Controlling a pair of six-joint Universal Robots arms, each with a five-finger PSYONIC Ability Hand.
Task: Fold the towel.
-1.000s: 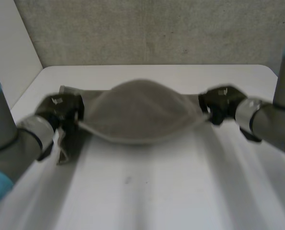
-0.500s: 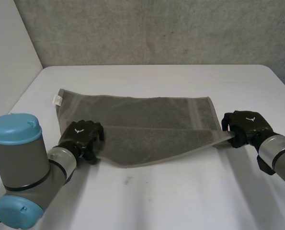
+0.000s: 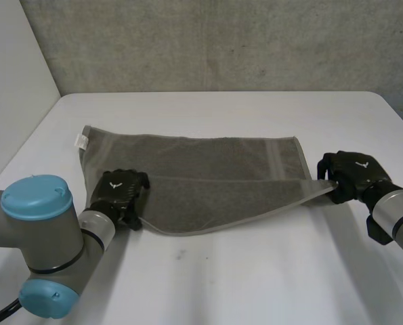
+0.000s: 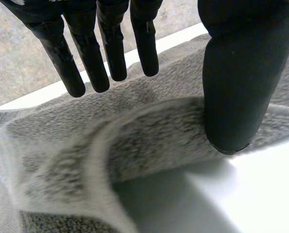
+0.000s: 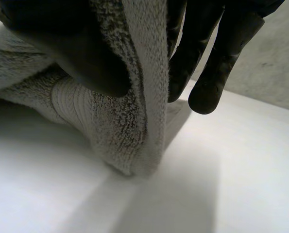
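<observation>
Where the right hand (image 3: 353,175) meets the towel (image 3: 208,166), thumb and fingers pinch the front flap's 3 o'clock corner and hide its tip. The left hand (image 3: 120,193) sits at 8 o'clock, its fingers (image 4: 93,53) straight and spread above the folded edge and its thumb (image 4: 241,77) resting on it. The towel lies partly folded across the middle of the table (image 3: 255,271).
</observation>
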